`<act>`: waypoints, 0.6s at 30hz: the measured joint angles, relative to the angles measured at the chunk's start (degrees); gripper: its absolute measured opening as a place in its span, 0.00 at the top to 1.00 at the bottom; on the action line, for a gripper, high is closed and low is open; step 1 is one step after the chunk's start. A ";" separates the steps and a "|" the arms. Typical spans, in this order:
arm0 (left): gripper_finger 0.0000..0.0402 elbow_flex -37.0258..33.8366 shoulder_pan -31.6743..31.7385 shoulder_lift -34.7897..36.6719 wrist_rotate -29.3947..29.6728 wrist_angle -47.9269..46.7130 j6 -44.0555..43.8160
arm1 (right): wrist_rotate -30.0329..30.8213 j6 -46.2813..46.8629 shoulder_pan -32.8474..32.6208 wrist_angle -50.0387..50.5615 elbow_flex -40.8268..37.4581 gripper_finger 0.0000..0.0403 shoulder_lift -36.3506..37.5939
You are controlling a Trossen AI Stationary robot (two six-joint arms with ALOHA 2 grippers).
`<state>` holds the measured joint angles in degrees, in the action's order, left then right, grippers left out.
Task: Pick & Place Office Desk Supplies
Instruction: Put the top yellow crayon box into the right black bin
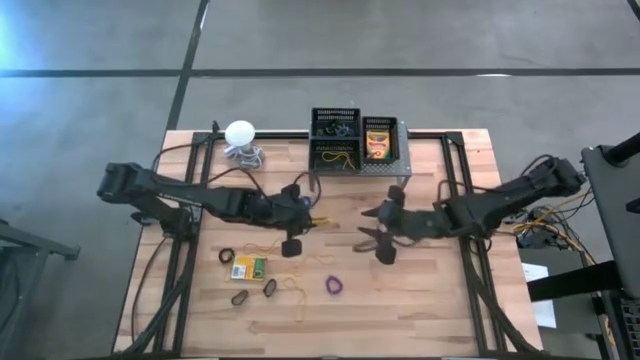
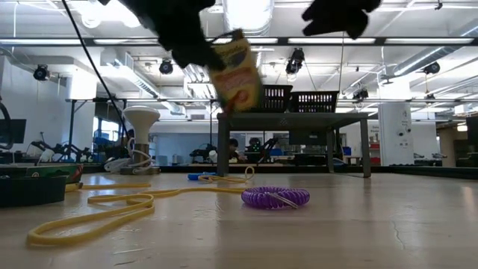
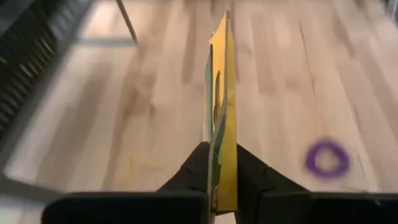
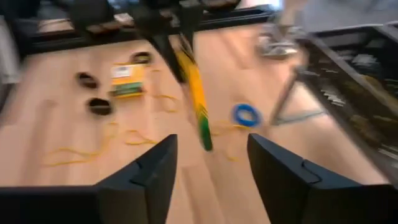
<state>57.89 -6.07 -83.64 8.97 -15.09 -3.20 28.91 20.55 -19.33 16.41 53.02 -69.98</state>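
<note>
The left gripper (image 3: 221, 165) is clamped tight on a crayon box (image 3: 222, 106), pinching the thin yellow-and-green carton edge-on between its two dark fingers and holding it up off the wooden table (image 1: 420, 300). From table height the box (image 2: 237, 75) hangs tilted in the air, above the yellow rubber band (image 2: 112, 209) snaking across the boards and the purple coiled loop (image 2: 275, 197) lying flat nearby. Across from it, the right gripper (image 4: 208, 165) sits near mid-table with its fingers spread wide apart and nothing between them, pointed straight at the box (image 4: 196, 99) in the other arm's grip. Looking down from above, the two arms meet near the middle, the left gripper (image 1: 293, 215) and the right gripper (image 1: 385, 232) close together but not touching. A second crayon box (image 1: 247, 267) lies flat on the table toward the left front, with small dark loops (image 1: 240, 297) beside it and the purple loop (image 1: 334, 286) further right. At the back edge, the black mesh bins (image 1: 335, 125) stand on a grey perforated stand (image 1: 405, 165), one bin holding another crayon box (image 1: 377, 147). A white ball with a coiled cord (image 1: 240, 133) sits to the left of the bins.
</note>
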 joint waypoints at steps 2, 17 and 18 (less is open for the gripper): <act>0.92 0.28 0.00 -0.53 -0.62 -3.07 0.02 | -6.74 -1.75 2.46 -1.23 1.09 0.48 -1.55; 0.92 0.00 0.04 -0.62 -5.03 -3.15 1.77 | -23.25 -15.42 11.94 -8.62 12.03 0.43 -22.19; 0.92 0.00 0.04 -0.62 -5.09 -3.13 1.75 | -24.20 -15.78 11.97 -8.06 13.47 0.44 -22.92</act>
<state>57.89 -6.02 -84.27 3.88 -18.22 -1.45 4.72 4.77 -7.36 8.35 66.49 -92.91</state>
